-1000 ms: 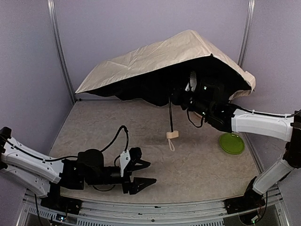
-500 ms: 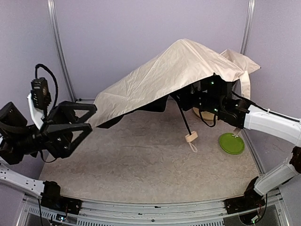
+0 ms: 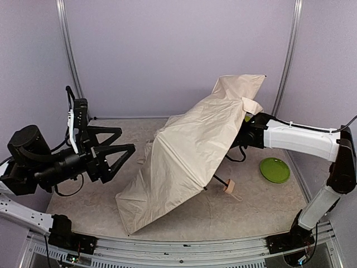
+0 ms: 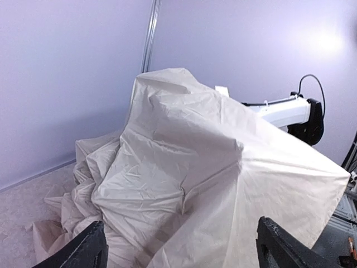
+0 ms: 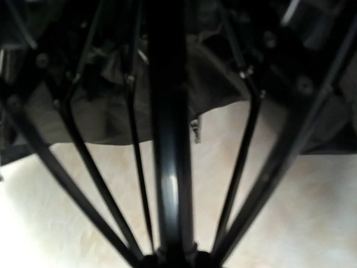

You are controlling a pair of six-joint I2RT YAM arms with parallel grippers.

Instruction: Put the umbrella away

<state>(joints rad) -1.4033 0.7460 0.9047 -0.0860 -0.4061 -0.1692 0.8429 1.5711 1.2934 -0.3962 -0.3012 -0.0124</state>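
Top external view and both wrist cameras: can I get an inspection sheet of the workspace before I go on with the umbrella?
Surface: mottled beige tabletop, partly covered by fabric.
Job's things: cream fabric folding umbrella, half collapsed and tilted, lower edge on the tabletop; its small beige handle with strap pokes out on the right.
Clutter: round lime-green plate near the right edge, apart from the umbrella.
Grippers: left gripper open, empty, in the air left of the fabric; right gripper under the canopy, closed on the black shaft.
Cables: black cable looped above the left wrist; black loop below the right wrist.
Surroundings: lilac walls, metal corner posts.
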